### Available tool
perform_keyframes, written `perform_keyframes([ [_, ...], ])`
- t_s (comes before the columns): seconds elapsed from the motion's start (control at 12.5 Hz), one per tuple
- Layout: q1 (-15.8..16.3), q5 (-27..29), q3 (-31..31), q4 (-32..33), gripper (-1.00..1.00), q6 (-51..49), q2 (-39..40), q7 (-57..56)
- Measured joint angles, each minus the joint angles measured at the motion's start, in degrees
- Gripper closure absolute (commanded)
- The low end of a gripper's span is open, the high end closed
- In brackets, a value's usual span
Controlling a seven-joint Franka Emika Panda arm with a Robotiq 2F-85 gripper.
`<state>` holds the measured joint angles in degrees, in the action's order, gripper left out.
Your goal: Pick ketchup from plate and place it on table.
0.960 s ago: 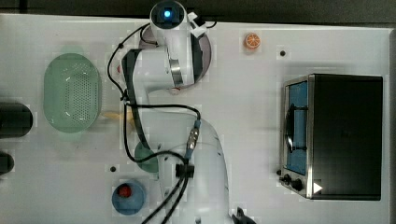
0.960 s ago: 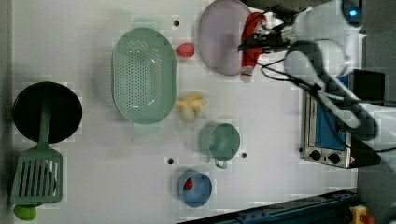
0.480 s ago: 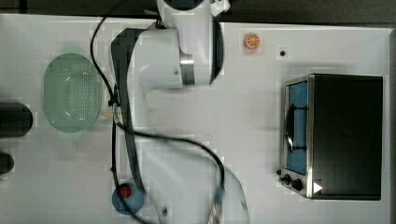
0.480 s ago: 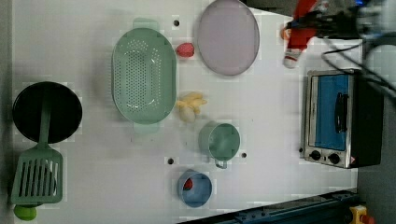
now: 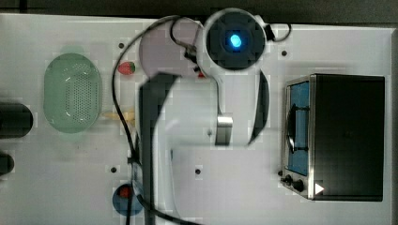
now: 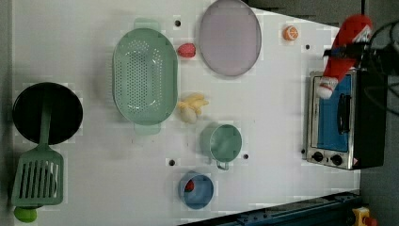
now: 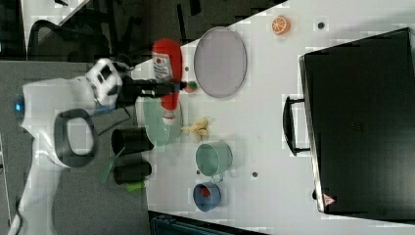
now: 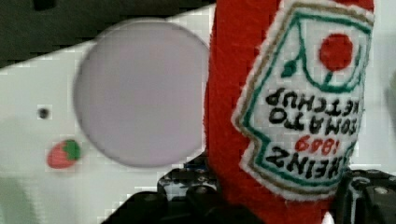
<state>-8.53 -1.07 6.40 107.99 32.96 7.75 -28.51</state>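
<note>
1. Right view: the claw (image 7: 164,87) pinches the ketchup (image 7: 167,73) around its middle, held in the air clear of the bench (image 7: 274,122).
2. Wrist view: the bare plate (image 8: 140,91) lies below beside a strawberry (image 8: 63,154).

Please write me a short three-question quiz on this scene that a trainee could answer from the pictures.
1. True or false: the ketchup lies on the plate.
2. What holds the ketchup: A) the claw, B) the green basket, C) the blue bowl?
3. In the left view, which small red fruit lies between the green basket and the plate?

Key:
1. False: the bottle is lifted clear and the plate is bare.
2. A: the claw grips the bottle around its middle.
3. The strawberry.
</note>
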Motion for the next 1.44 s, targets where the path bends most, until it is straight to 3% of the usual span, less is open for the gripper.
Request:
perform_keyframes([
  [0.32,-1.2,0.1,-0.9,16.5,-0.19,5.1,-3.5,0.0],
  [0.72,-1.0,0.3,-0.6,29.3,-0.19,14.3,-0.4,-0.2],
  [0.8,-0.9,0.6,-0.6,30.2,-0.27,14.9,1.0,-0.2],
  [1.04,-0.6,0.4,-0.6,29.9,-0.93,20.0,6.3,-0.2],
  [1.44,-0.3,0.7,-1.1,28.8,-1.00,19.3,6.1,0.0],
])
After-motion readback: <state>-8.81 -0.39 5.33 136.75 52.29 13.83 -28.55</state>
